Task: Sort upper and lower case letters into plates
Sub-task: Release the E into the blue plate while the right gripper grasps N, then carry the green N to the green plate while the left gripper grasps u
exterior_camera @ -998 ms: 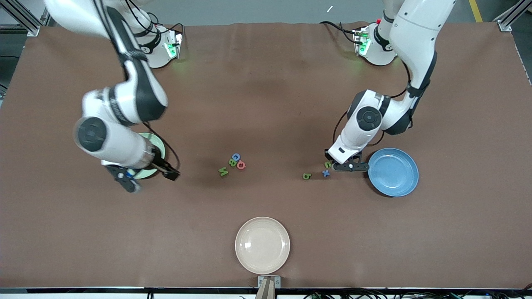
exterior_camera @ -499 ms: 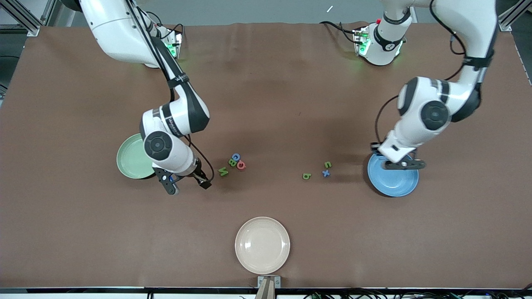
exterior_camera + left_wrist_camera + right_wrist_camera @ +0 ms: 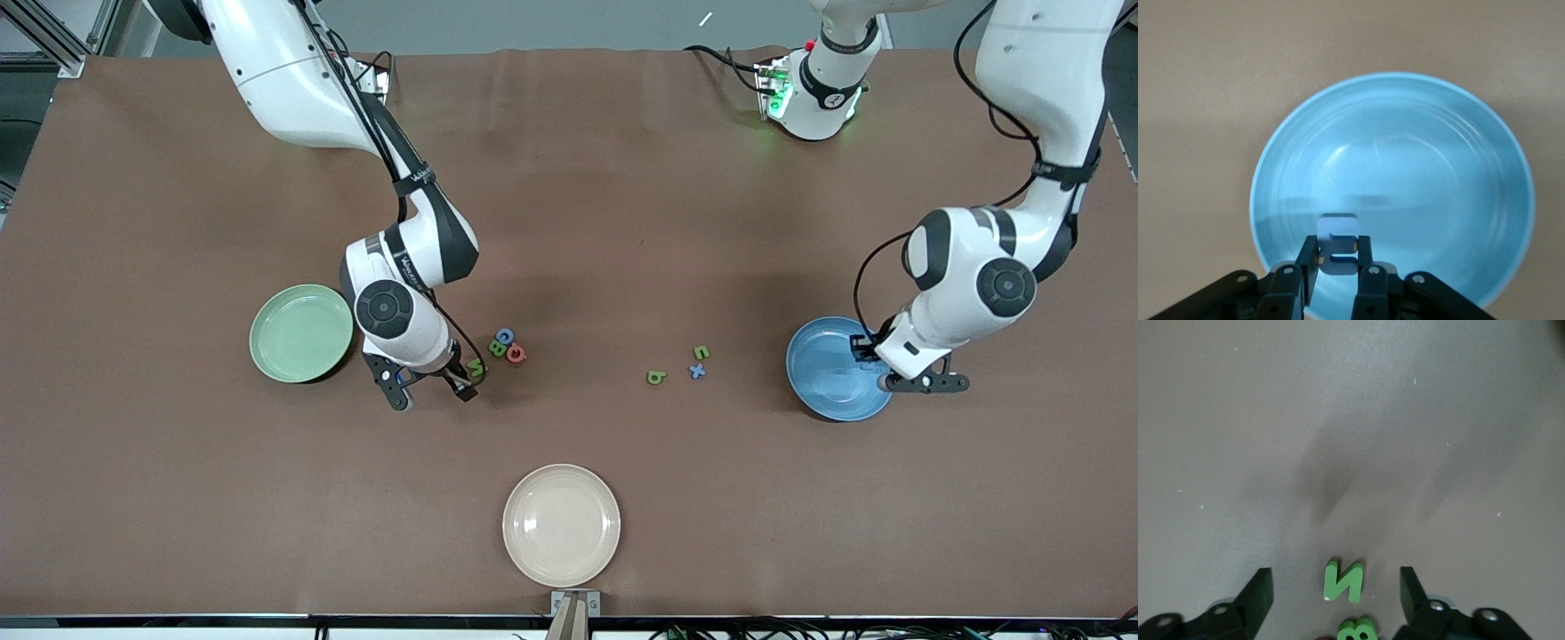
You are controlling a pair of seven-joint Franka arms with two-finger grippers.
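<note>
Cream plate (image 3: 561,524) sits nearest the front camera, at six o'clock on the table; it has no part in the sort.

Next up the table, the right gripper (image 3: 431,391) is low over the green N (image 3: 477,366). Its fingers are spread wide, one on each side of the N and not touching it. The N lies flat on the table, about four o'clock from the mint green plate (image 3: 300,333).

The left gripper (image 3: 920,383) hangs over the blue plate (image 3: 831,369), near the middle, slightly toward two o'clock. Its fingers are clamped on a pale blue letter (image 3: 1338,227), which is held above the plate's floor.

Loose between the plates are a green b (image 3: 656,378), a blue x (image 3: 698,372) and a small green letter (image 3: 701,353); I can't read that last one.

Just at two o'clock of the N there is a tight cluster of a green B (image 3: 497,348), a pinkish-red letter (image 3: 516,355) and a blue letter (image 3: 505,336). All three touch or nearly touch.

Step in hand, as I judge it: the left arm is about to drop its letter in the blue plate and the right arm is lining up a pick on the N. It looks early in the task, as no letter shows lying in either plate.

Next, the left gripper should release over the plate's middle. The right gripper should lower squarely, pinch the N without nudging the B, then carry it to the mint green plate.
</note>
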